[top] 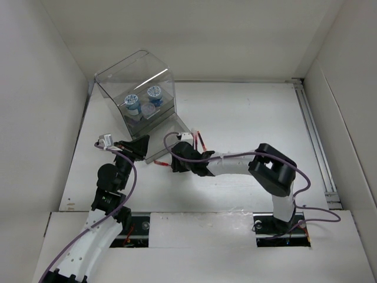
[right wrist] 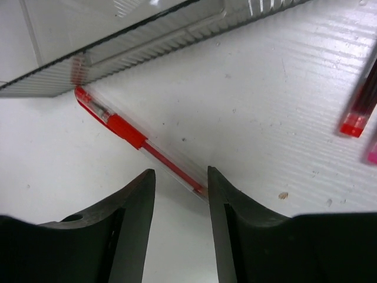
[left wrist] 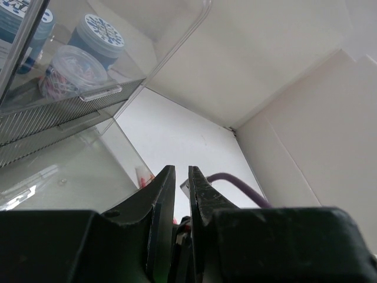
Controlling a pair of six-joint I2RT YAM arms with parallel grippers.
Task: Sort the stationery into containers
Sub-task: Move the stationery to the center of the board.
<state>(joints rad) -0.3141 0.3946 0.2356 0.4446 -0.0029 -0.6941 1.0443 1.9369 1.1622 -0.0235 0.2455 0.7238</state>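
Right end effector (right wrist: 179,174): my jaws are half apart and grip nothing, the tips straddling the near end of one red pen (right wrist: 126,132). The pen lies flat on the surface (right wrist: 265,130), just beside the drawer (right wrist: 177,44) of the acrylic box (top: 118,76). Left end effector (left wrist: 181,171): my jaws are nearly together, nothing seen between them. Tubs (top: 134,104): standing inside the box.

White arms (top: 230,165), black joints, purple cables (left wrist: 238,181), black jaws

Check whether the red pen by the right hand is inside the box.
Out: the red pen lies flat on the table, just outside the box.
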